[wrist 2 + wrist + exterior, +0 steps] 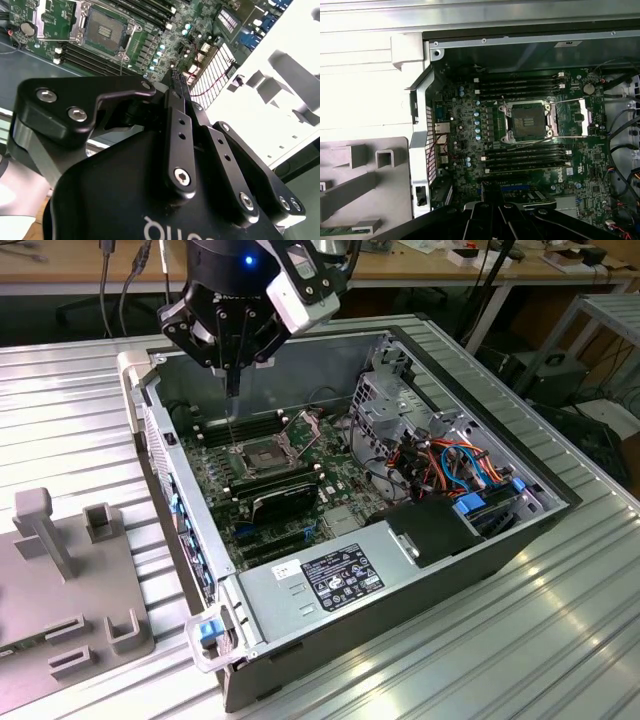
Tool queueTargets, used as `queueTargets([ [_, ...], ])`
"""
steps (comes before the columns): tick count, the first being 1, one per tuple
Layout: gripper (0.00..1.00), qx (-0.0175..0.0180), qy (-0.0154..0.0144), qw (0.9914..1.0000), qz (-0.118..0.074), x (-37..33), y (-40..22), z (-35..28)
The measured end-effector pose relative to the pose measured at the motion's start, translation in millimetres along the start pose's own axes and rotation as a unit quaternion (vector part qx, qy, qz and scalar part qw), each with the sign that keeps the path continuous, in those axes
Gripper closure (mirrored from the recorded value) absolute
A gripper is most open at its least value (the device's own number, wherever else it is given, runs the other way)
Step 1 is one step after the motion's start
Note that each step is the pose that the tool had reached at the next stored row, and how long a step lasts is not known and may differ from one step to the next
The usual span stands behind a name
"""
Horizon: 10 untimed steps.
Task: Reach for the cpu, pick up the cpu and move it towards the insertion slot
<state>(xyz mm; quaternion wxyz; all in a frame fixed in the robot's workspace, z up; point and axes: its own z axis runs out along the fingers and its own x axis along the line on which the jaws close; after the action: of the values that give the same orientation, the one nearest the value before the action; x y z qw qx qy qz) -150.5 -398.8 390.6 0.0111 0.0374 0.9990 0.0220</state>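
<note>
While the jaws hang narrow nearby, the insertion slot [262,456] faces up, flap [305,426] standing open.

One insertion slot [529,121]. Eight long memory slots [525,154], four on either side of the insertion slot. One open computer case [420,610] around it, one labelled power supply [330,578] inside, apart from it. One gripper [232,392] above it.
</note>
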Motion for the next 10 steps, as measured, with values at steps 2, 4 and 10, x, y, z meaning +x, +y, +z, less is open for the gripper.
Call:
queueTargets([
  [2,0.89,0.0000,0.0000,1.00000,0.000,0.6,-0.1,0.2],
  [4,0.89,0.0000,0.0000,1.00000,0.000,1.1,-0.1,0.5],
  [10,0.89,0.0000,0.0001,1.00000,0.000,2.3,-0.2,1.1],
])
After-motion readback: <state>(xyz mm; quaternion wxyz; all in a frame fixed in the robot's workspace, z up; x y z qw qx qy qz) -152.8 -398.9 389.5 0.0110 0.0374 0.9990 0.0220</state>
